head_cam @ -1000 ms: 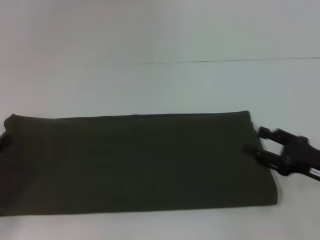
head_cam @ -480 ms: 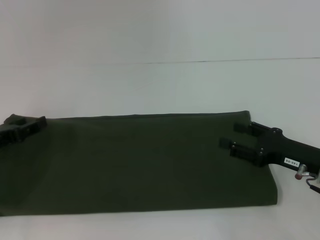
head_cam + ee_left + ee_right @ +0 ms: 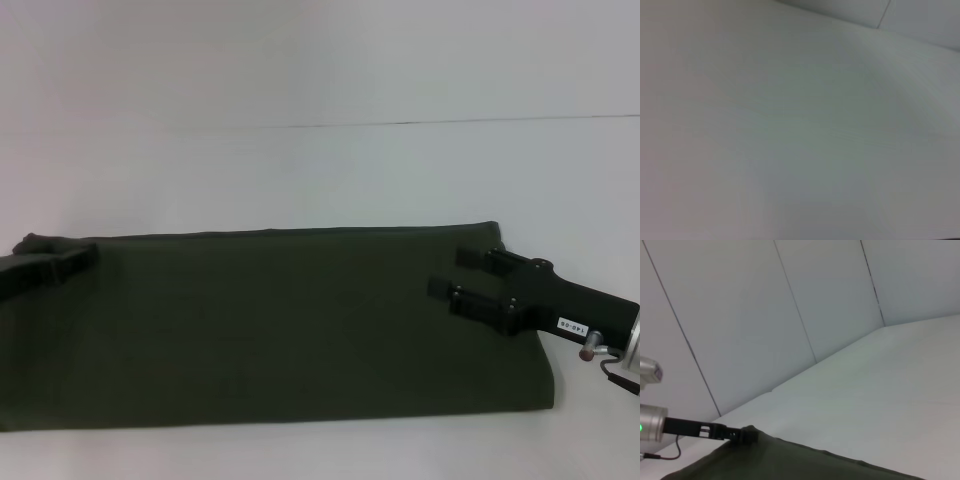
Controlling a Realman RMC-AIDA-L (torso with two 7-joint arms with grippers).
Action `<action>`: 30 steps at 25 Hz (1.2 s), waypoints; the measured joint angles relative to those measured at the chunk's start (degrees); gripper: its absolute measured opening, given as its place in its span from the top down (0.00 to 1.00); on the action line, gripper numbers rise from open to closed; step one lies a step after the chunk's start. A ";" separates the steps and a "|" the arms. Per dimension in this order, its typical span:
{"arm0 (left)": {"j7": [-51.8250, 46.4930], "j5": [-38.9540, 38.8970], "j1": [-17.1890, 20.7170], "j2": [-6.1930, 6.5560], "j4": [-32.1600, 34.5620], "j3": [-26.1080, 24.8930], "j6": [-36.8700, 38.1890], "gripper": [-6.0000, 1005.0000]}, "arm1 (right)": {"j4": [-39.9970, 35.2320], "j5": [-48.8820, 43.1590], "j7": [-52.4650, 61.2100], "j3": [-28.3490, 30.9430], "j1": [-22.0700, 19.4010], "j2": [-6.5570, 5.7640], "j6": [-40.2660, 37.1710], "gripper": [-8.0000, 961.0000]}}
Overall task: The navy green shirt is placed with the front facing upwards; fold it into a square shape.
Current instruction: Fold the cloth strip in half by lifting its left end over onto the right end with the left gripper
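A: Starting at the left, why is the left pincer [image 3: 72, 258] sitting on that far corner?

B: It lies low over the left end of the navy green shirt [image 3: 280, 325], which is spread as a long flat band across the white desk [image 3: 300, 170], near its front edge. My guess is that it wants that end so the band can be shortened toward a square. Whether its fingers are clenched or released I cannot tell; only a dark stub shows there.

A: And the shirt itself, why so narrow?

B: It looks already doubled along its length: smooth plain cloth on top, a thick folded edge at the back. No sleeves, neck or chest lettering show.

A: Then the right side?

B: The right pincer [image 3: 452, 272] reaches in over the right end of the shirt, its two fingers [image 3: 444, 288] spread apart and released, holding nothing. It appears to be poised to take that end, matching the other arm.

A: Anything to read?

B: A small white label on the right arm's black housing carries a short printed code, but I cannot make it out. No brand is visible anywhere.
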 joint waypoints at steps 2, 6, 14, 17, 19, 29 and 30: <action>-0.04 0.00 -0.17 -0.06 -0.58 1.04 -1.91 0.29 | 0.21 0.01 0.02 0.00 0.21 0.01 0.00 0.20; -0.12 -0.27 -0.29 -0.23 -0.71 1.64 -2.92 0.29 | 0.29 0.04 0.04 0.20 0.46 0.06 0.01 0.20; -7.18 -0.57 3.94 -0.61 8.54 0.06 9.27 0.29 | 0.38 0.05 0.74 0.21 1.10 0.10 0.35 0.20; -11.63 -0.49 6.41 -0.55 12.52 -0.77 14.32 0.29 | 0.38 0.05 0.78 0.11 1.43 0.10 0.52 0.20; -13.79 -0.28 7.57 -0.24 14.36 -1.29 16.63 0.29 | 0.43 0.04 0.80 0.02 1.75 0.10 0.86 0.20; -13.66 2.83 10.37 -0.40 18.77 -3.80 21.82 0.29 | 1.18 -0.23 0.79 -0.28 3.13 0.16 2.49 0.20; -13.58 3.60 10.37 -0.41 19.06 -3.73 22.28 0.29 | 1.22 -0.21 0.78 -0.42 3.17 0.16 2.61 0.20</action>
